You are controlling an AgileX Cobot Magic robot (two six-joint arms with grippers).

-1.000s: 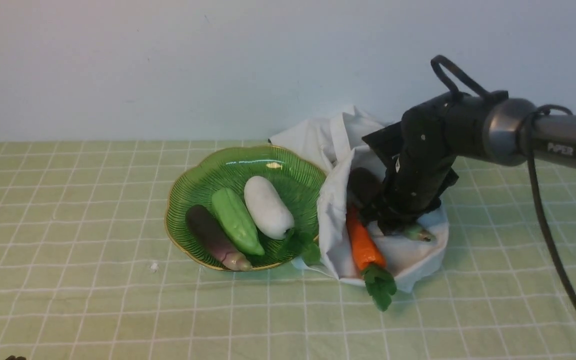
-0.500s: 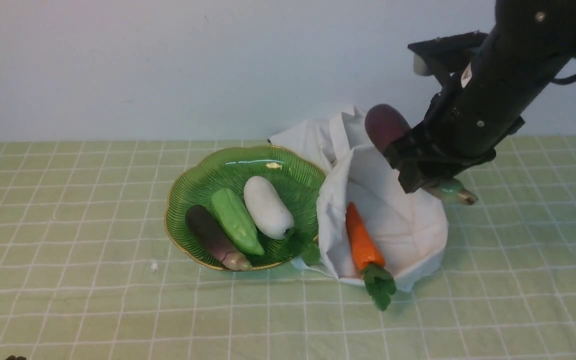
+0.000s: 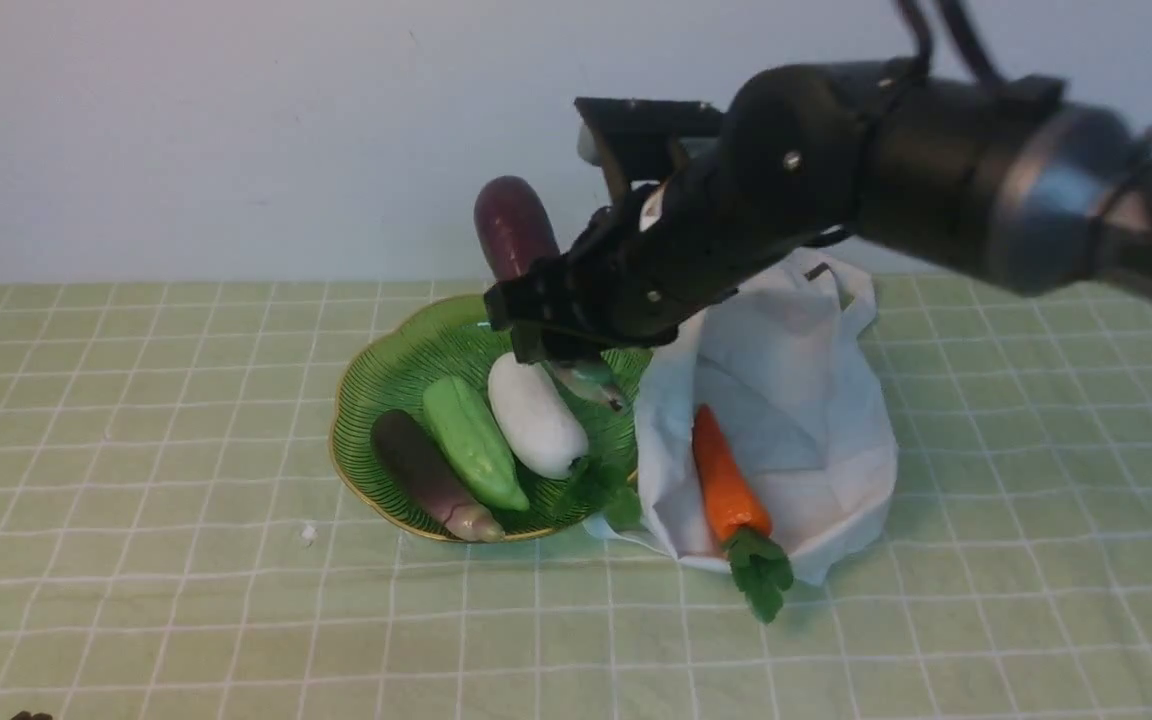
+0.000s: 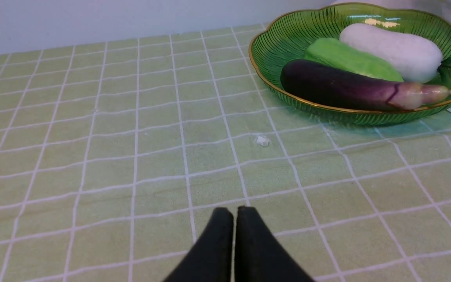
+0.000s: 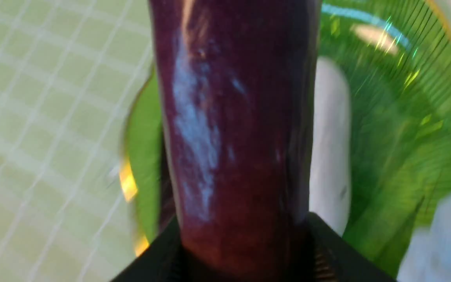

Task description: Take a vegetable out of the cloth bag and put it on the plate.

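Well, taking it from the biggest thing down:

- The green checked tablecloth [image 3: 136, 450] covers the whole table, and everything sits toward the far middle of it.
- The right arm [image 3: 936, 170] reaches across from the right, high enough to pass over the bag and reach the dish.
- The cloth bag [image 3: 796, 400] lies slumped just right of the plate, its mouth gaping toward me, which leaves its contents easy to reach.
- The plate [image 3: 376, 370] is a ribbed green dish with a gold rim, touching or nearly touching the bag's edge.
- A purple aubergine [image 3: 514, 225] hangs tilted in the air over the plate's far right side, fat end up and stalk end down, clear of the bag.
- The right gripper [image 3: 561, 325] pinches it across the lower body. I'd say it is held high so it clears the vegetables already below.
- On the plate lie a white gourd [image 3: 533, 412], a green gourd [image 3: 473, 443] and a second aubergine [image 3: 426, 475], side by side, with free room left on the far right side.
- A carrot [image 3: 726, 485] rests in the bag's mouth, leaves poking out.
- The left gripper [image 4: 234, 213] hovers low over bare cloth, well clear, fingers pressed together on nothing.
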